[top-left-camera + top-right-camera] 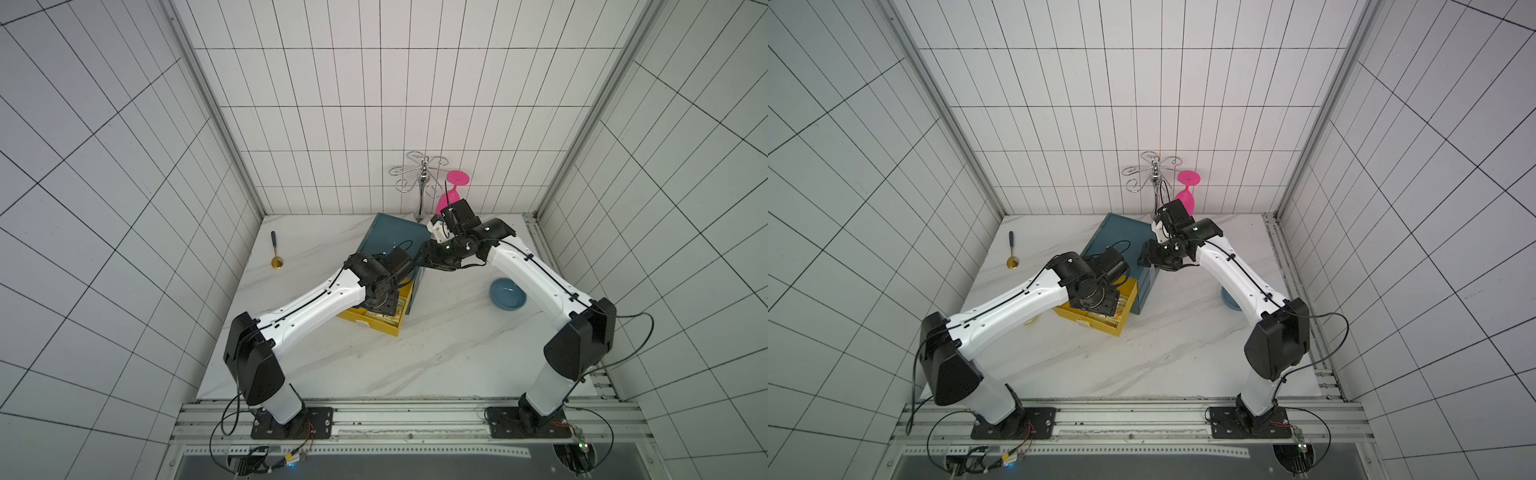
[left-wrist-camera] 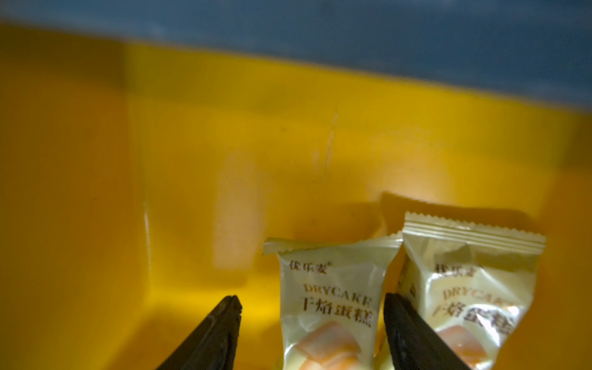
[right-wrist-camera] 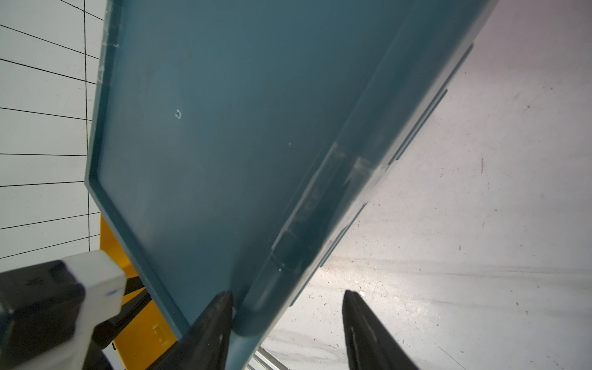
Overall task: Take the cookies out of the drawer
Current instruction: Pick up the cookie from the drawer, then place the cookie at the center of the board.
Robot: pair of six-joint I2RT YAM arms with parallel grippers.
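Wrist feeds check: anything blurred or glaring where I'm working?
Left wrist view: cookie packet print reads sharp between the jaws; yellow drawer back wall is soft, with pale glare patches. Right wrist view: blue cabinet near edge looks smeared.

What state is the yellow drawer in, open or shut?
Open: the yellow drawer juts out from the teal cabinet, and cookie packets lie inside it in the left wrist view.

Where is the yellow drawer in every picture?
Top view: yellow plastic drawer mid-table, partly under the left arm.
Top view: same spot.
Left wrist: its inside fills most of the picture.
Right wrist: only a sliver beside the box edge.
Shared landmark: the dark teal plastic box it slides from.
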